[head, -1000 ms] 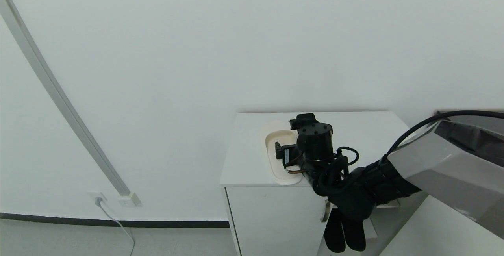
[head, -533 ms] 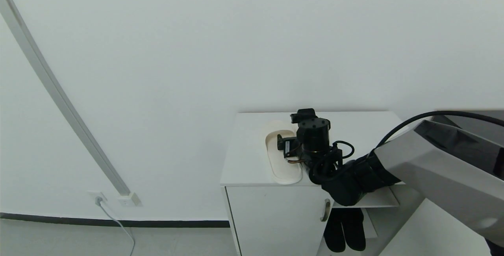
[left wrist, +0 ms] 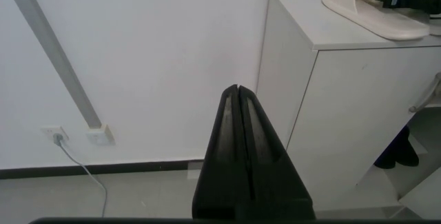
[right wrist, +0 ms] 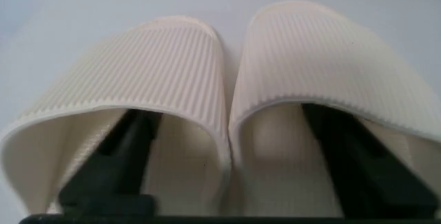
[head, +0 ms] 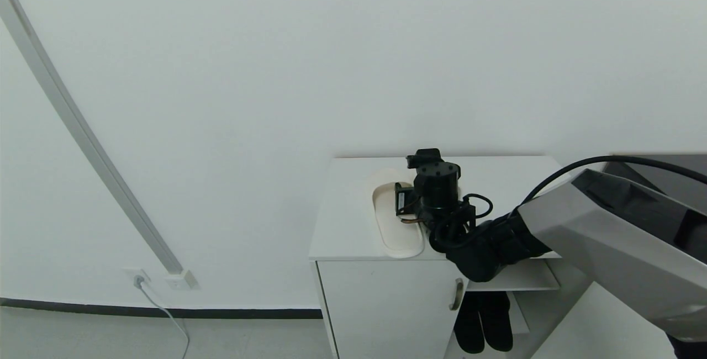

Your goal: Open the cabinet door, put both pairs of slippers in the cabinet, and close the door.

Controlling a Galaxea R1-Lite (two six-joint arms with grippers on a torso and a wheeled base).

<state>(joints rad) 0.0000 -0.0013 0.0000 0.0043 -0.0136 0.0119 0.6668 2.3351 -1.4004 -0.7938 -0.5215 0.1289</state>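
Head view: we see the right gripper (head: 411, 207) down on the cream slippers (head: 393, 232) atop the cabinet (head: 381, 304), with two black slippers (head: 483, 320) on a shelf below it.

Left wrist view: the left gripper (left wrist: 238, 107) is pressed together, with the cabinet beyond it.

Right wrist view: we count two ribbed cream slippers, with one spread finger (right wrist: 124, 155) inside each.

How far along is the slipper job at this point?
Done: cabinet door open, black slippers inside. In hand: right gripper is open, one finger inside each cream slipper on the cabinet top, not yet pinched. Left: move that pair inside, close the door.
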